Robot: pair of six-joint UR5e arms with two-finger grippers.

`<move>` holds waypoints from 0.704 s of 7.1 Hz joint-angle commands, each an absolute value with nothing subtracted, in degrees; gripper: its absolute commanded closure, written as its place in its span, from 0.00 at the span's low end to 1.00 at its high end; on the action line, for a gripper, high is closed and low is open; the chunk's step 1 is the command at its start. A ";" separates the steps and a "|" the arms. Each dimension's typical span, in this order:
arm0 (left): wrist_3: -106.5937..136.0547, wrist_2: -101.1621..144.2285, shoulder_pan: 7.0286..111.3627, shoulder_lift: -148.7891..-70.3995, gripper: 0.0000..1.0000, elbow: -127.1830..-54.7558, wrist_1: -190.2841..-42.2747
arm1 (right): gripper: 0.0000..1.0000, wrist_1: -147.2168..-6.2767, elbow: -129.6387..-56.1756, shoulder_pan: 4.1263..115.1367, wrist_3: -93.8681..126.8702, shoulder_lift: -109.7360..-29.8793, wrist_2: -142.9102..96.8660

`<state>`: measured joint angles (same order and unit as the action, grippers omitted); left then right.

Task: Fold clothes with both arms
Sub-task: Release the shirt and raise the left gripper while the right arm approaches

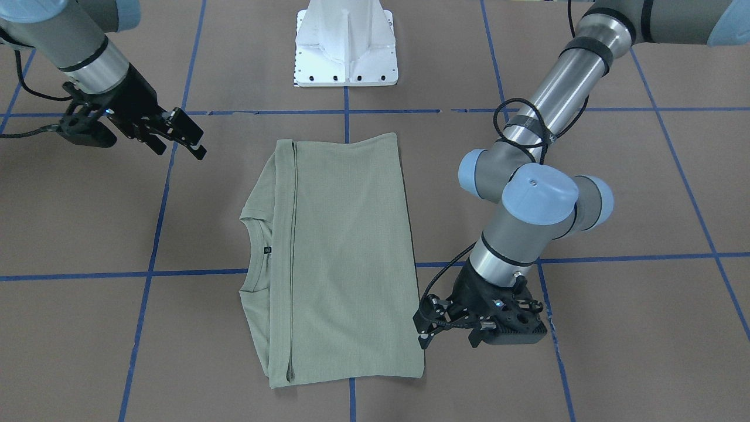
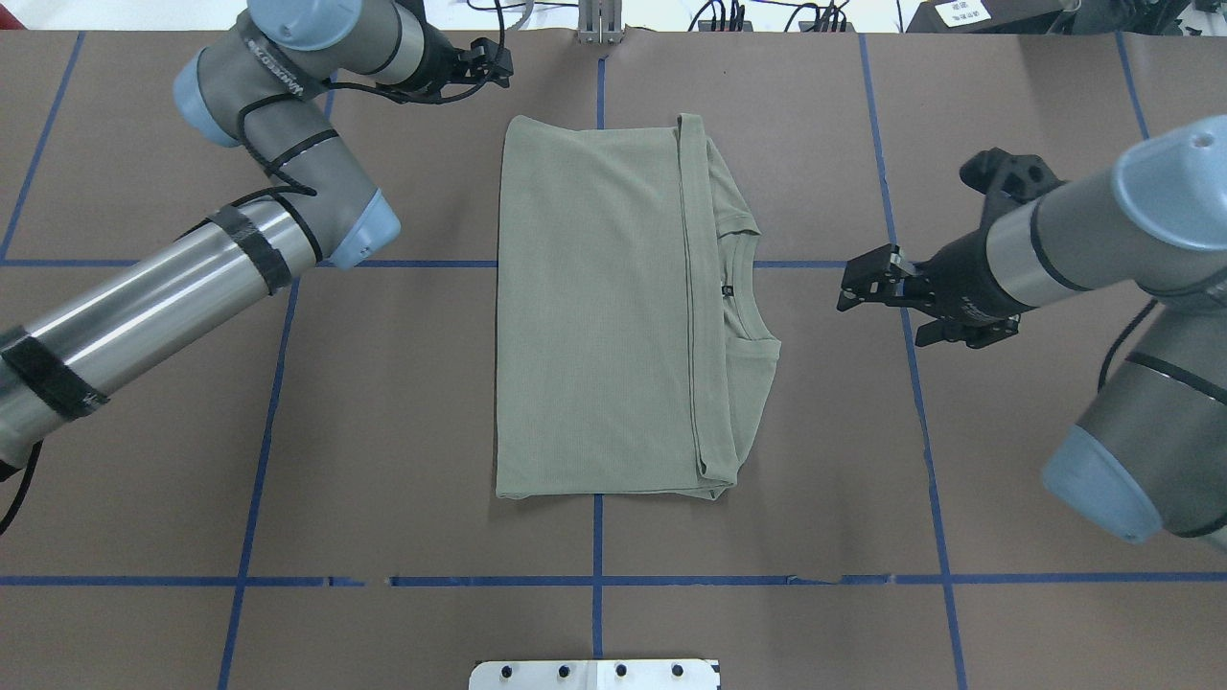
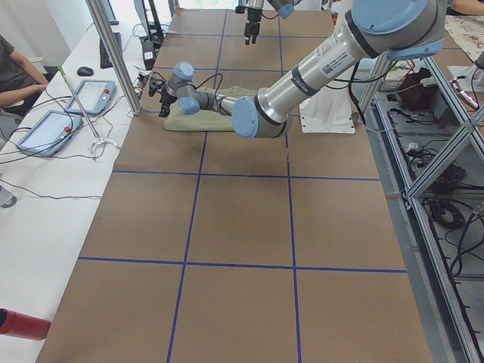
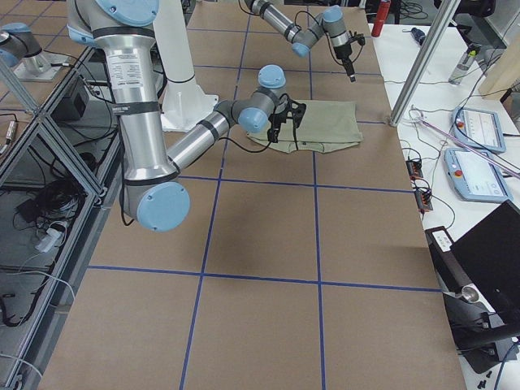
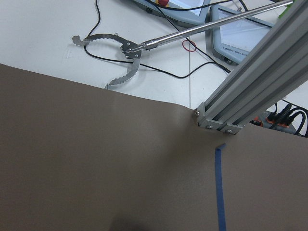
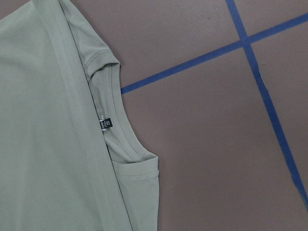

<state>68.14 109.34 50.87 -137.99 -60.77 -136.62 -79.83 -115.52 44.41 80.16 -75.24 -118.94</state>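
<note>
sage-green shirt (image 2: pixel 594 307), brown blue-gridded table (image 2: pixel 383 383)

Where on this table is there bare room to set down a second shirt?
Widest bare stretch: the open table well out to either side of the shirt, past the arms. The collar side is crowded by the right gripper; the far corner on the robot's left by the left gripper, the left arm overhanging that side.

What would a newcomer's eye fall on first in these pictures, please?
A pale sage-green knit shirt, folded into a rectangle with its round neck showing along one edge, lies flat at the middle of the brown table gridded with blue tape. The left arm's black two-finger hand hangs off the shirt's far corner and the right arm's black two-finger hand points at the collar, both clear of the cloth.
</note>
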 commanded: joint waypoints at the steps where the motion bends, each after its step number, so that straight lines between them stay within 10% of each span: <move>1: 67.15 114.14 52.02 -126.79 0.00 -74.47 -135.26 | 0.00 -93.40 -108.41 42.02 69.92 -61.92 -114.44; 5: 64.95 116.54 53.09 -116.99 0.00 -89.55 -130.34 | 0.00 -93.87 -86.62 38.87 58.57 -47.58 -110.42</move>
